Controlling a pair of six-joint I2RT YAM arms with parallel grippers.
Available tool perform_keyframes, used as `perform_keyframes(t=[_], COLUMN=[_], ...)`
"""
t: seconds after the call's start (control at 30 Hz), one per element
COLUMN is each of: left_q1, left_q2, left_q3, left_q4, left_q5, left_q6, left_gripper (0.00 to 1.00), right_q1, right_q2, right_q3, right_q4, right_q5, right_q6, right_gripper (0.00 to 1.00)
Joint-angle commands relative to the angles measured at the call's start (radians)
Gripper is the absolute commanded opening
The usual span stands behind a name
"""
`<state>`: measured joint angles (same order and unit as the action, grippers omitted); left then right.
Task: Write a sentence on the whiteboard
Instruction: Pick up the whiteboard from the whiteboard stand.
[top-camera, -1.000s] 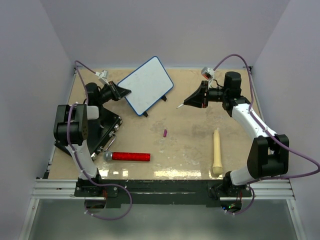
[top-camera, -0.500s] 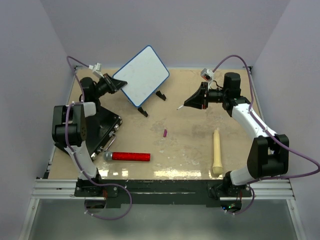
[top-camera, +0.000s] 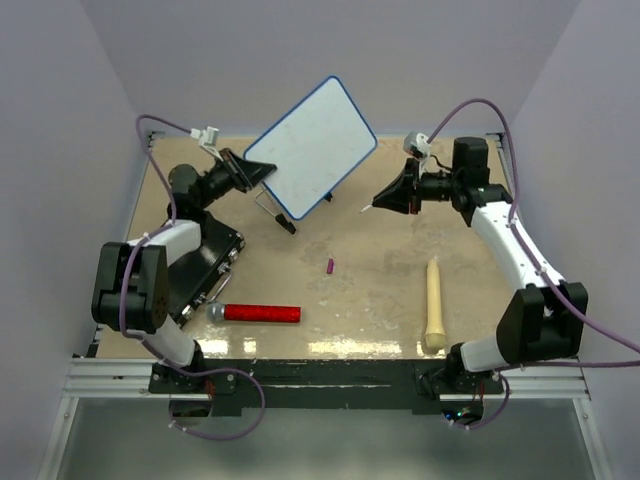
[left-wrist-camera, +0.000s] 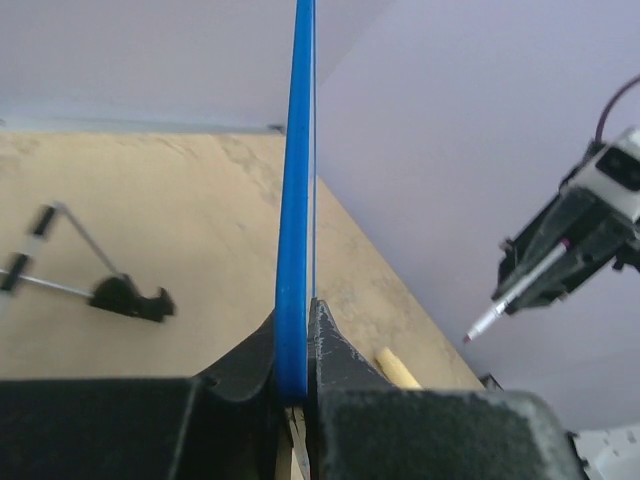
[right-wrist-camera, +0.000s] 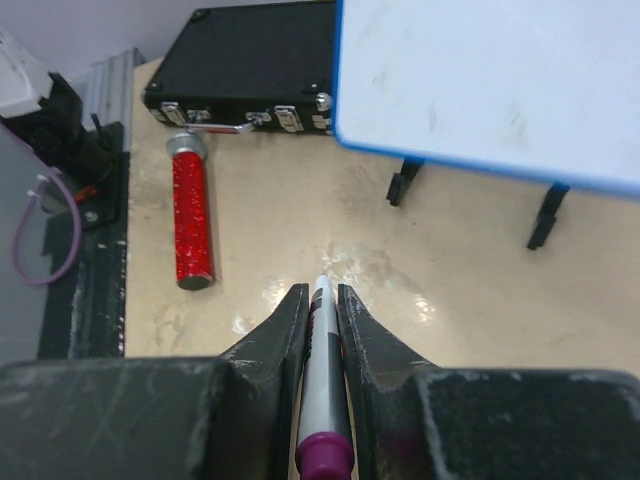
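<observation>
The whiteboard (top-camera: 312, 145), white with a thin blue rim, hangs tilted above the table's back. My left gripper (top-camera: 255, 172) is shut on its lower left edge. In the left wrist view the blue rim (left-wrist-camera: 297, 200) runs edge-on straight up from between my left gripper's (left-wrist-camera: 297, 330) jaws. My right gripper (top-camera: 385, 198) hovers to the board's right, shut on a white marker (right-wrist-camera: 320, 370) with a purple end, its tip (top-camera: 362, 210) pointing at the board. The board's face (right-wrist-camera: 480, 80) looks blank; no sentence shows on it.
A black case (top-camera: 205, 262) lies at the left. In front of it lies a red glitter cylinder (top-camera: 260, 313). A small purple cap (top-camera: 330, 266) rests mid-table. A pale wooden pin (top-camera: 433, 303) lies at the front right. The board's black feet (top-camera: 287, 226) dangle just above the table.
My left gripper has lifted the whiteboard off the table and carried it up and rightward, tilting it steeper. My right gripper with the marker rose slightly.
</observation>
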<state>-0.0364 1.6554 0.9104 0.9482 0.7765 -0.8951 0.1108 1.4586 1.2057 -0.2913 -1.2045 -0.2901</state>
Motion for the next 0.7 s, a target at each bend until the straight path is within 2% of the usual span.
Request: perform_keyframes(t=[0.0, 0.27, 0.43, 0.67], left_q1=[-0.126, -0.347, -0.418, -0.474], left_q2=[-0.101, -0.195, -0.164, -0.140], left_q3=[-0.102, -0.272, -0.373, -0.416], left_q4=[0.127, 0.115, 0.228, 0.230], left_q5=[-0.037, -0.239, -0.287, -0.301], left_q6=[-0.027, 0.033, -0.016, -0.004], left_gripper=[0.00, 0.00, 0.00, 0.00], right_q1=[0.000, -0.003, -0.002, -0.003], right_q2=[-0.139, -0.285, -0.339, -0.357], right_q3=[0.081, 0.092, 0.009, -0.038], right_q4=[-0.173, -0.403, -0.371, -0.385], right_q5=[0.080, 0.197, 0.212, 0.180], right_q6=[-0.188, -0.363, -0.356, -0.409], right_gripper=[0.00, 0.00, 0.00, 0.00])
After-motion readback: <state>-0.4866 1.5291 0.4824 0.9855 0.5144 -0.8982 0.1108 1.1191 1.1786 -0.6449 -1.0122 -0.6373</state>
